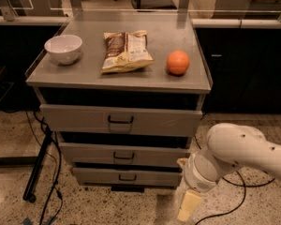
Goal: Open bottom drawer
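Observation:
The bottom drawer (126,176) is the lowest and narrowest grey front of the cabinet, with a small dark wire handle (127,177). It looks closed, flush under the middle drawer (124,154). My gripper (188,205) hangs low at the cabinet's right front corner, just right of the bottom drawer's right end and apart from the handle. One cream finger (189,206) points down toward the floor. The white arm (243,151) reaches in from the right.
The top drawer (119,120) is the widest. On the cabinet top (84,74) lie a white bowl (63,48), a chip bag (126,50) and an orange (178,62). A black stand leg (37,170) and cables (51,186) are at the left floor.

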### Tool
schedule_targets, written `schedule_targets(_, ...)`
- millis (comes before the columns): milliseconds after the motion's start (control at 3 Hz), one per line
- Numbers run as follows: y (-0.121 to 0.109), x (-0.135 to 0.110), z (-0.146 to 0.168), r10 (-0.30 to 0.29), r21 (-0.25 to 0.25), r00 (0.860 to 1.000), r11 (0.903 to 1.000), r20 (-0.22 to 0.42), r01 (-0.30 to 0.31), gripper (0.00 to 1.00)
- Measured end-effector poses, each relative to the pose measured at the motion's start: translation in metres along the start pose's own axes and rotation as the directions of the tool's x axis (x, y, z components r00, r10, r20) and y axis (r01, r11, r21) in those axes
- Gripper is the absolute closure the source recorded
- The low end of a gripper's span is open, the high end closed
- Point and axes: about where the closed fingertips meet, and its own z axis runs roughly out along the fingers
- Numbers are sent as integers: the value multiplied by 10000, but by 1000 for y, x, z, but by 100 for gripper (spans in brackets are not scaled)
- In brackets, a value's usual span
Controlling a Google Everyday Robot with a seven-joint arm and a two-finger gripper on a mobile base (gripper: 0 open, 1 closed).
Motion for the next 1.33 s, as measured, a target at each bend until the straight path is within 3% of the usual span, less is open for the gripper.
schedule_targets(333, 0, 17, 72, 538, -733, 9976, 9960, 426, -506, 0)
schedule_targets(667, 0, 18, 75, 564, -785, 9974, 9955, 444, -528, 0)
schedule_targets(1000, 2, 23, 100, 756, -822, 9962, 9940, 435, -718, 0)
schedule_targets(1333, -17, 35, 133, 1282, -515, 9907, 9907, 464, -1258, 0)
